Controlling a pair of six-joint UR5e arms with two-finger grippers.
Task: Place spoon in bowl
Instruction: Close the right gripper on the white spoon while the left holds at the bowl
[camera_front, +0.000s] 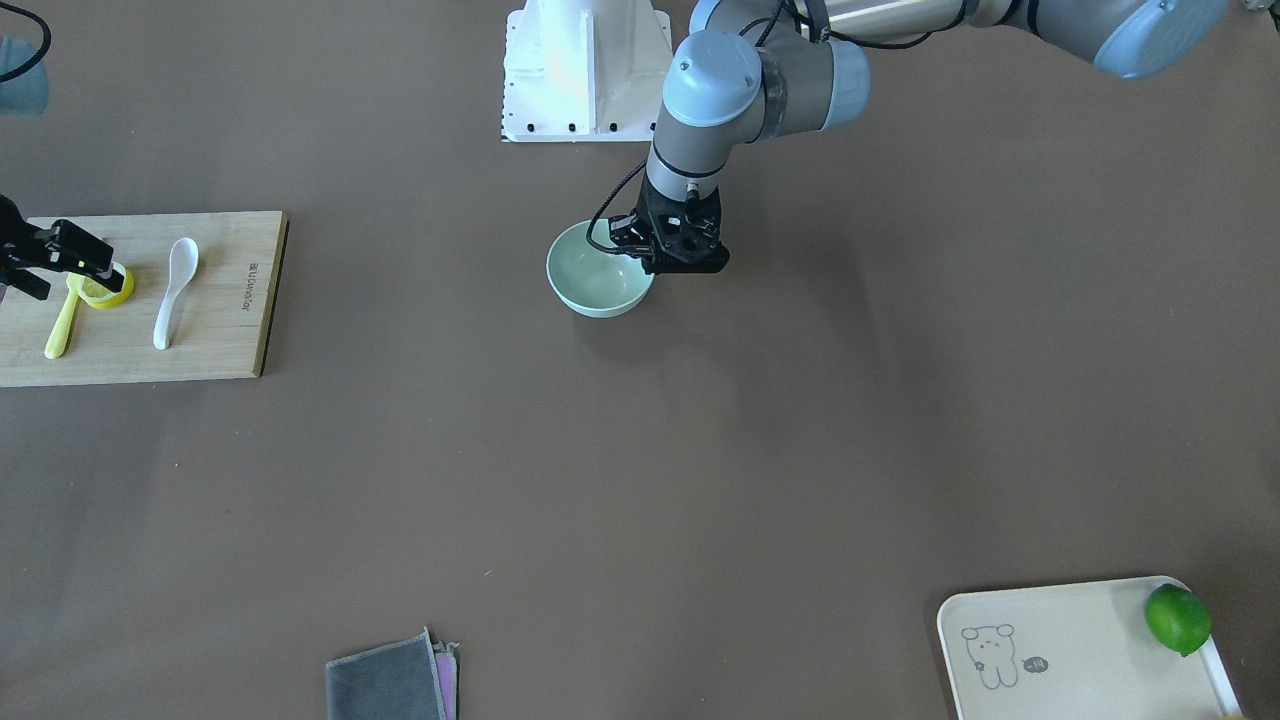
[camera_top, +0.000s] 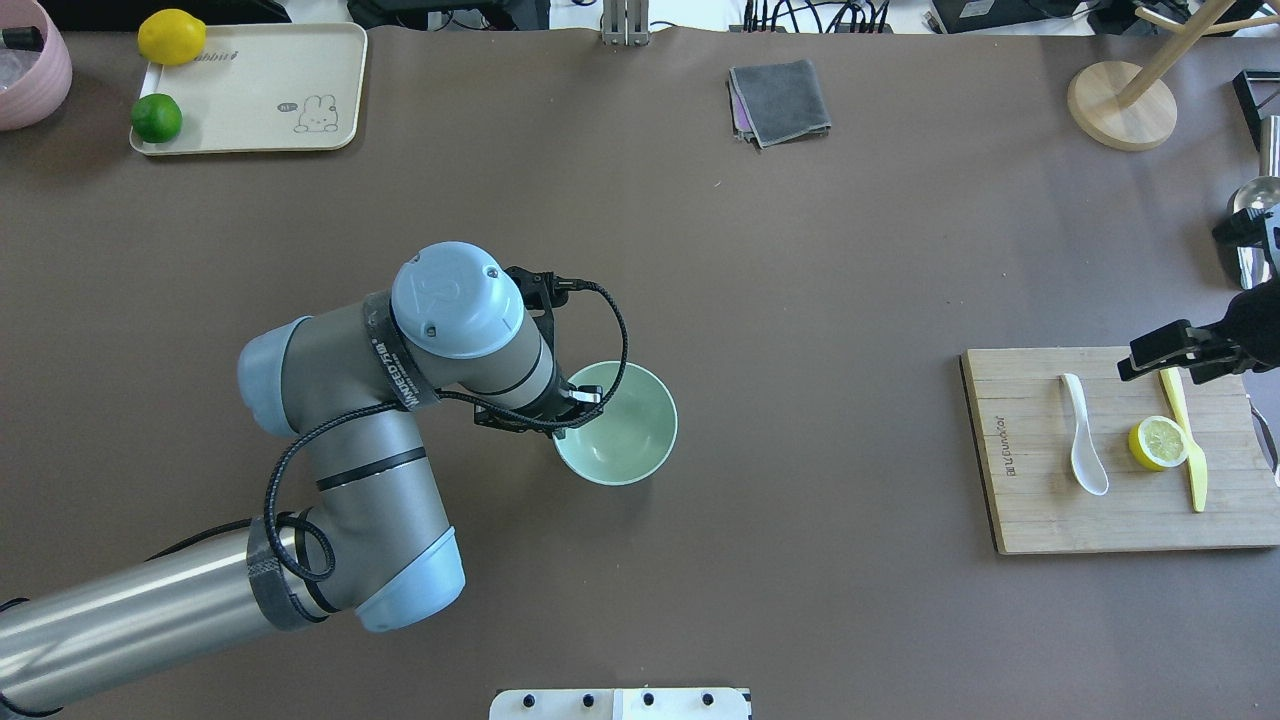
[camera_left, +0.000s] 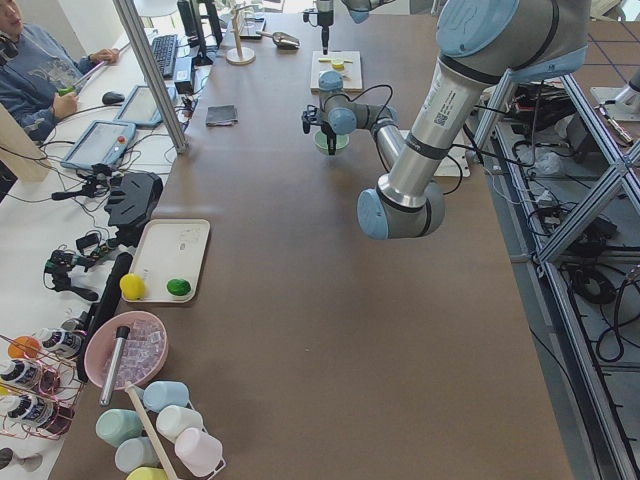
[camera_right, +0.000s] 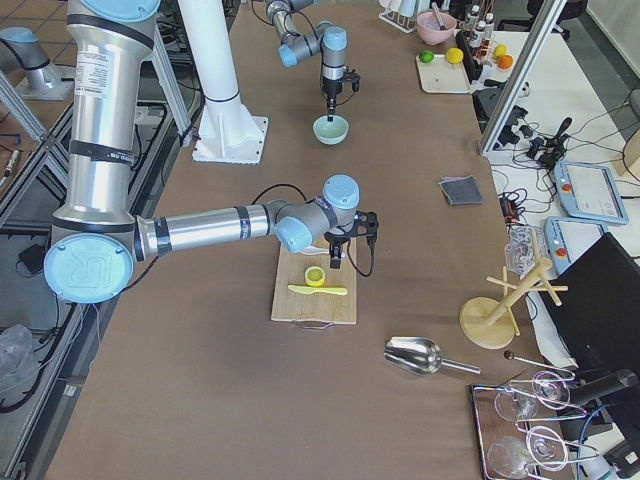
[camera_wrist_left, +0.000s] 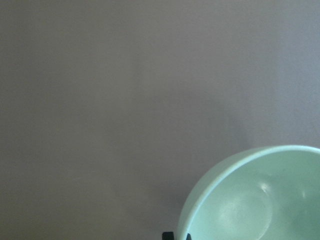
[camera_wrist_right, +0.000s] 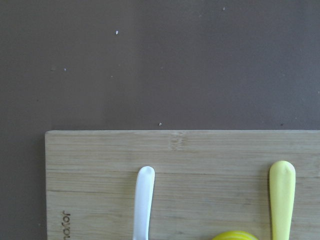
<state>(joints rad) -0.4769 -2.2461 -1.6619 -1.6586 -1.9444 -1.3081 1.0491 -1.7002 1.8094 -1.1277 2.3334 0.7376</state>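
Brown table (camera_front: 700, 500) in the front view: bowl (camera_front: 585, 300) at upper middle, left gripper (camera_front: 685, 250) pointing down at its right rim. Jaws hidden beneath the gripper's own body, so no telling whether apart or together. Spoon (camera_front: 175, 290) at far left, flat on board (camera_front: 220, 340), scoop toward the top of frame, well apart from bowl. Just left of it, lemon half (camera_front: 108, 290) and knife (camera_front: 60, 330). Right gripper (camera_front: 70, 265) over the lemon half, spread of its jaws not readable either. Cloth (camera_front: 385, 685) at bottom edge, tray (camera_front: 1080, 660) with lime (camera_front: 1178, 618) at lower right.

Overhead: bowl at centre, wrist (camera_top: 460, 300) and cable (camera_top: 620, 330) covering its left rim. Spoon at right on board, scoop toward the bottom, between the printed edge and lemon half, touching neither. Right gripper at the right edge of frame, above the knife's handle end.

Left side view: bowl small at upper middle with left gripper upright at it, board farther up. Right side view: board at centre under the near gripper, bowl at upper middle — far gripper vertical over its rim.

Left wrist: bowl filling the lower right corner, fingertip (camera_wrist_left: 167, 236) black at the bottom edge, just outside the rim. Right wrist: spoon's handle tip at lower middle, knife's at lower right, both on board — sliver of lemon half between them at the very bottom.
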